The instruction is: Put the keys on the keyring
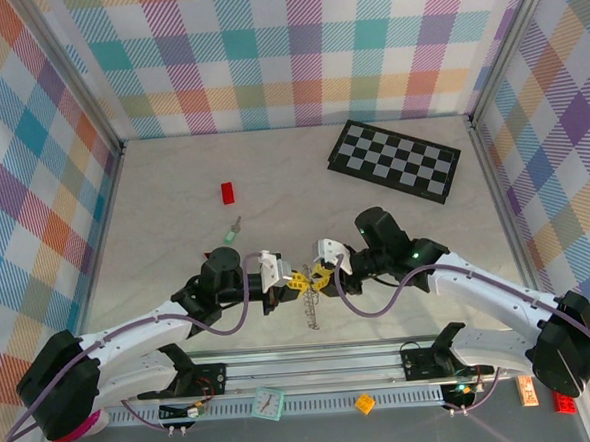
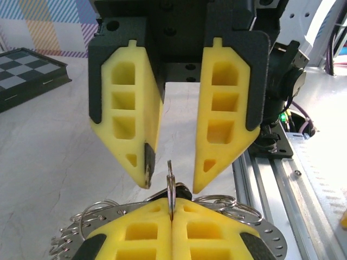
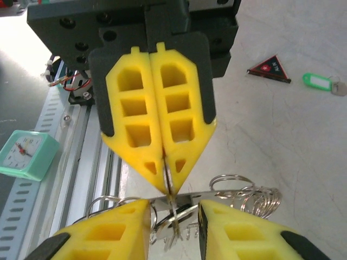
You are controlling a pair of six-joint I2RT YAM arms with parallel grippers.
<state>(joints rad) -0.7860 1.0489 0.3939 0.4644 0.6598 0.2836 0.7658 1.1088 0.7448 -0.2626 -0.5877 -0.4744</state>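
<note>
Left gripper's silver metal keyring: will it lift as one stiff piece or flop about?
Likely floppy: the silver looped-metal keyring fans out in loose coils beside the shut left gripper. Probably slip-prone too: only one thin ring edge is pinched between its yellow fingers.

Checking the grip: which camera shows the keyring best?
Right wrist: the keyring shows close, its loops spread, pinched by the left gripper. Left wrist hides much of it behind the jaws; top external gives a tiny dangling strand.
</note>
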